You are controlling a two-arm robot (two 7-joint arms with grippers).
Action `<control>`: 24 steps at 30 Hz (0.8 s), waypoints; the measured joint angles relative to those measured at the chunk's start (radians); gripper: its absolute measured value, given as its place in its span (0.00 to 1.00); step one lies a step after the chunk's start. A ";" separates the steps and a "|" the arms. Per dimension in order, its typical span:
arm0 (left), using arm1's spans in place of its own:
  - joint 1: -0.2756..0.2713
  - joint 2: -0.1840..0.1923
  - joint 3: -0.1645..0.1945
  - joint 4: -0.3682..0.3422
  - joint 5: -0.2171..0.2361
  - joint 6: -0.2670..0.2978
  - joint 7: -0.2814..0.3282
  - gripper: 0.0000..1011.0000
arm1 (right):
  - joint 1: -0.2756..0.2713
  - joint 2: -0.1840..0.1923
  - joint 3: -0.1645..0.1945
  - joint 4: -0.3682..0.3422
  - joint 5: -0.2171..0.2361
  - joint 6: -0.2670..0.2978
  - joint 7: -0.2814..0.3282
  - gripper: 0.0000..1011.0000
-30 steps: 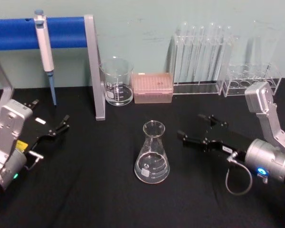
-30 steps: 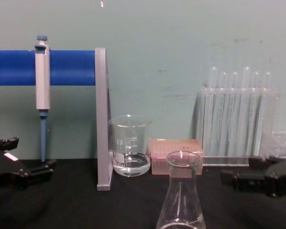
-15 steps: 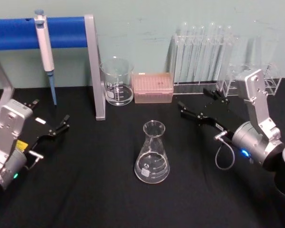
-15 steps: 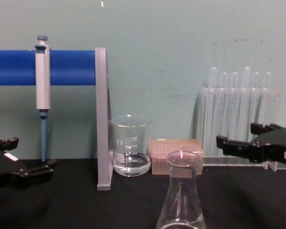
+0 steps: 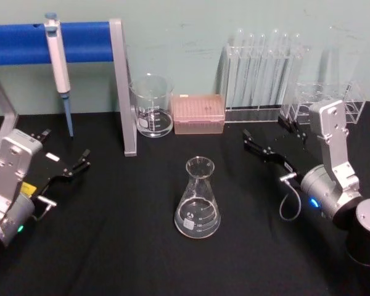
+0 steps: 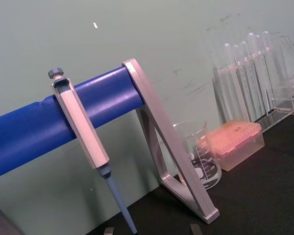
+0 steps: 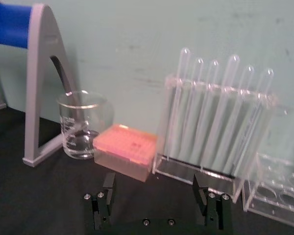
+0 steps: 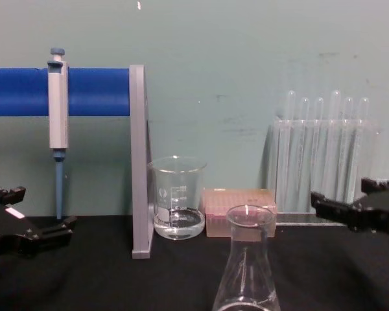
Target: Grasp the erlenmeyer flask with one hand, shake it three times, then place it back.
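- erlenmeyer flask (image 5: 198, 200) stands upright mid-table on the black cloth (image 5: 123, 246), nothing touching it
- right gripper (image 5: 268, 143) sits off to its right, jaws apart, near the test tube rack (image 5: 262, 80)
- left gripper (image 5: 65, 159) parked far left, open, below the pipette (image 5: 58, 65)
- beaker (image 5: 152, 106) and pink tip box (image 5: 198, 113) along the back
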State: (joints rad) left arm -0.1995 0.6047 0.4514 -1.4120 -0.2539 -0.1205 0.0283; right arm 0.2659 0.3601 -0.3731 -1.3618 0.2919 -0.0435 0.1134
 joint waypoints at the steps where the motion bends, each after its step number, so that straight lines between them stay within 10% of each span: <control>1: 0.000 0.000 0.000 0.000 0.000 0.000 0.000 0.99 | -0.003 -0.004 0.004 0.009 -0.001 0.001 -0.001 0.99; 24: 0.000 0.000 0.000 0.000 0.000 0.000 0.000 0.99 | -0.019 -0.041 0.038 0.064 -0.016 0.022 0.016 0.99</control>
State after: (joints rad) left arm -0.1995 0.6047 0.4514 -1.4119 -0.2539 -0.1205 0.0283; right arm 0.2472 0.3193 -0.3356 -1.2983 0.2759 -0.0212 0.1293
